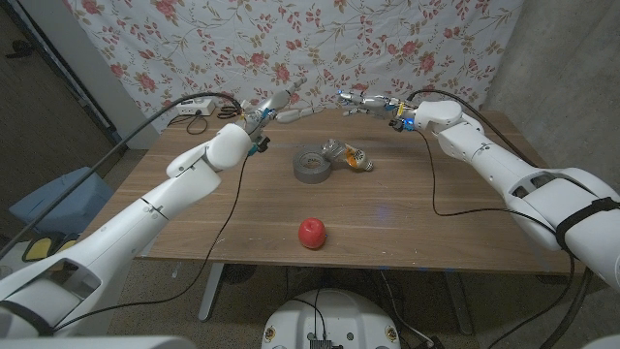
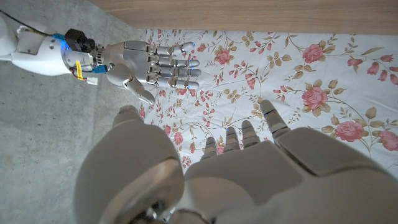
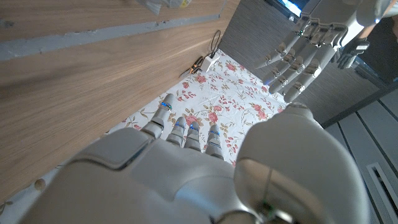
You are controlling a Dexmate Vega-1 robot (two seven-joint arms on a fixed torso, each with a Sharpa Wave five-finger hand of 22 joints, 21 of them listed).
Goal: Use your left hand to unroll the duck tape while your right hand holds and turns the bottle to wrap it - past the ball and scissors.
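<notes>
Head view: both hands hang raised over the far edge of the wooden desk (image 1: 407,223), fingers spread, holding nothing. The left hand (image 1: 271,108) and right hand (image 1: 363,100) face each other. Nearer the robot than both, between them, lie the grey roll of duct tape (image 1: 312,164) and, touching it, the clear plastic bottle (image 1: 351,157) on its side; the red ball (image 1: 312,233) sits nearer still. Judging by this, no grasp has begun: both hands are still raised and empty.

Left wrist view: the right hand (image 2: 155,62) shows opposite, spread against the floral cloth (image 2: 323,74).

Right wrist view: the left hand (image 3: 301,53) shows open-fingered.
</notes>
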